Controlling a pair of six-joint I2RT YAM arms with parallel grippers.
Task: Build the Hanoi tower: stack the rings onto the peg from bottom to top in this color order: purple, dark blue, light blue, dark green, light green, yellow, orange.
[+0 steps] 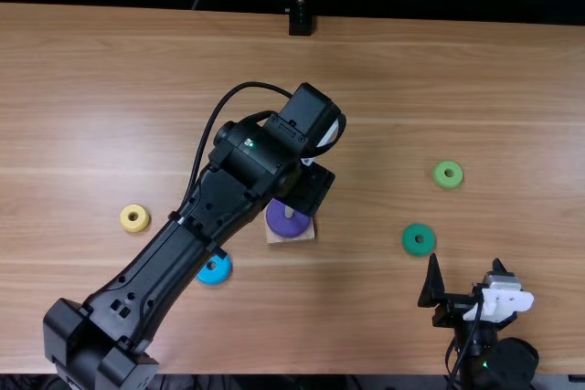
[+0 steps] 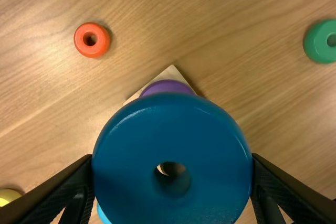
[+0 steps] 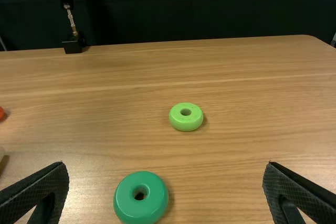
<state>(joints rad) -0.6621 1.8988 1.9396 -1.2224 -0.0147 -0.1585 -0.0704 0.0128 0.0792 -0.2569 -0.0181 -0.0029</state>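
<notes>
Left gripper [image 1: 309,191] is hovering over the wooden base [image 1: 291,236], fingers pinching the dark blue ring [image 2: 170,129] by its sides. Purple ring [image 1: 285,223] is sitting on the base, around the peg [image 1: 289,212]. Right gripper [image 1: 465,261] is resting right of the base, on its near side — fingers spread, nothing between them. Dark green ring [image 1: 409,239] is lying right of the base; light green ring [image 1: 439,174] farther back on that side. Light blue ring [image 1: 205,275] is lying left and nearer, yellow ring [image 1: 125,218] farther left — orange ring [image 2: 80,43] beyond the base.
</notes>
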